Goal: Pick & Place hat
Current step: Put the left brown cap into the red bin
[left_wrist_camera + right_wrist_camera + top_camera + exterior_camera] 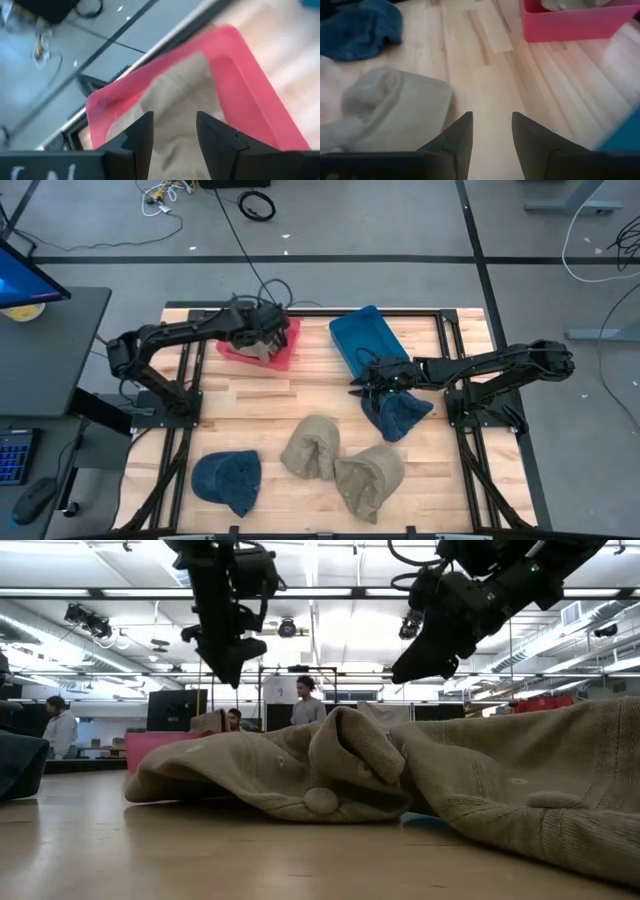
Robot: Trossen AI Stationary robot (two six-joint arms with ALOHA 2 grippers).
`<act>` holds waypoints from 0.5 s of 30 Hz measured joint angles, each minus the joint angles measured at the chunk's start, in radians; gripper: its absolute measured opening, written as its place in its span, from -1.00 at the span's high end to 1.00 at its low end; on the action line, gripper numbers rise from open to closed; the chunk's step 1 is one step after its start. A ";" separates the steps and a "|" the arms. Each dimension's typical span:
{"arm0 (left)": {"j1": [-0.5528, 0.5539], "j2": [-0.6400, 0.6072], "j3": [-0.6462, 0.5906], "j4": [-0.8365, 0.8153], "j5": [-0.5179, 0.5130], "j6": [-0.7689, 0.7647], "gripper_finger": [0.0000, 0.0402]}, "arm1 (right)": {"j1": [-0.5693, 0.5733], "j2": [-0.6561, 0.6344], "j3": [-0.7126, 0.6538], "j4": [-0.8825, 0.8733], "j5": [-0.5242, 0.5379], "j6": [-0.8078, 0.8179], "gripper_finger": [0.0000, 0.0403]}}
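Observation:
A beige hat (pixel 175 95) lies in the pink tray (pixel 285 352) at the table's far left. My left gripper (pixel 174 117) hangs open above it; the low view shows it (pixel 228 665) well above the tray. My right gripper (pixel 491 117) is open over bare wood near the table's middle (pixel 358 385), beside the blue tray (pixel 365 335). A dark blue hat (pixel 400 415) lies on the table under the right arm's wrist. Two beige hats (pixel 312 445) (pixel 368 480) and another blue hat (pixel 225 480) lie flat toward the near edge.
The blue tray sits at the far middle, tilted against the pink tray's line. A black frame (pixel 470 430) borders the table. The low view is filled by the near beige hats (pixel 330 775). People stand in the room beyond (pixel 305 700). Bare wood (pixel 300 395) lies between trays and hats.

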 joint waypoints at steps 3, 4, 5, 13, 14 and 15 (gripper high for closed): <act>-0.055 0.000 0.000 -0.044 0.001 0.046 0.23 | 0.012 0.000 0.000 0.023 -0.028 0.000 0.31; -0.076 0.000 0.000 -0.054 0.001 0.052 0.23 | 0.019 0.000 0.000 0.034 -0.035 0.000 0.31; -0.097 0.000 0.000 -0.061 0.000 0.068 0.23 | 0.026 0.000 0.000 0.045 -0.043 -0.002 0.31; -0.269 -0.060 -0.002 -0.068 0.003 0.224 0.30 | 0.110 0.000 0.001 0.117 -0.101 -0.002 0.31; -0.287 -0.081 -0.002 -0.063 0.003 0.226 0.31 | 0.123 0.000 0.007 0.110 -0.102 -0.002 0.31; -0.301 -0.105 -0.002 -0.062 0.009 0.227 0.32 | 0.136 0.000 0.014 0.109 -0.102 -0.002 0.31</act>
